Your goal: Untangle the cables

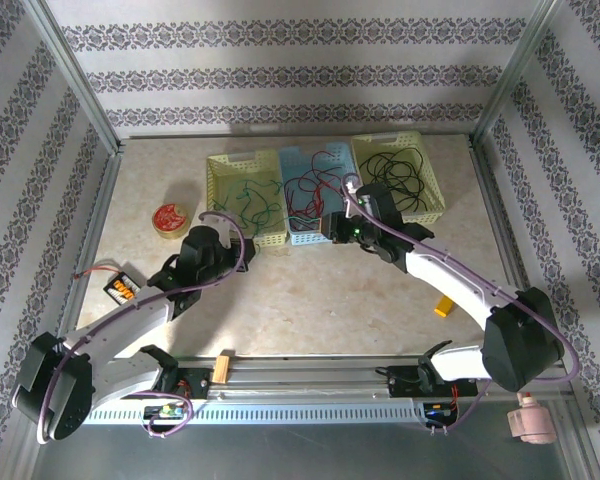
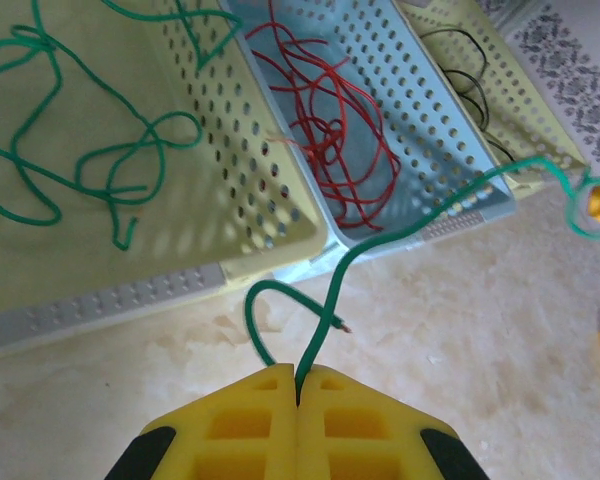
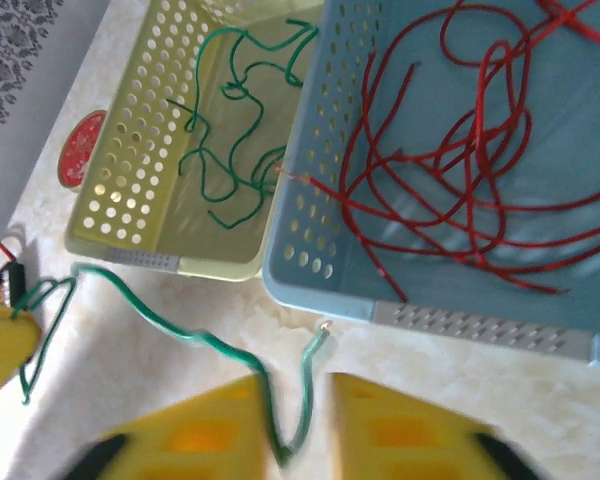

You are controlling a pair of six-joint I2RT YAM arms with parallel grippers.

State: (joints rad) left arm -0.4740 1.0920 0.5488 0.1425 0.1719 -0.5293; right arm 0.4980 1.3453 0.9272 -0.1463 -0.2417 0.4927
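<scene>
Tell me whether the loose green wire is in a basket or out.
Out: the green wire is held up in the air near the front of the baskets, one end pinched in the shut left gripper.

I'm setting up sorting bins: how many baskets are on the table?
3, in a row at the far side: left yellow basket holding green wires, middle blue basket holding red wires, right yellow basket holding black wires. None seem hidden.

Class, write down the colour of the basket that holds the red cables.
Light blue. The basket shows best in the right wrist view.
</scene>
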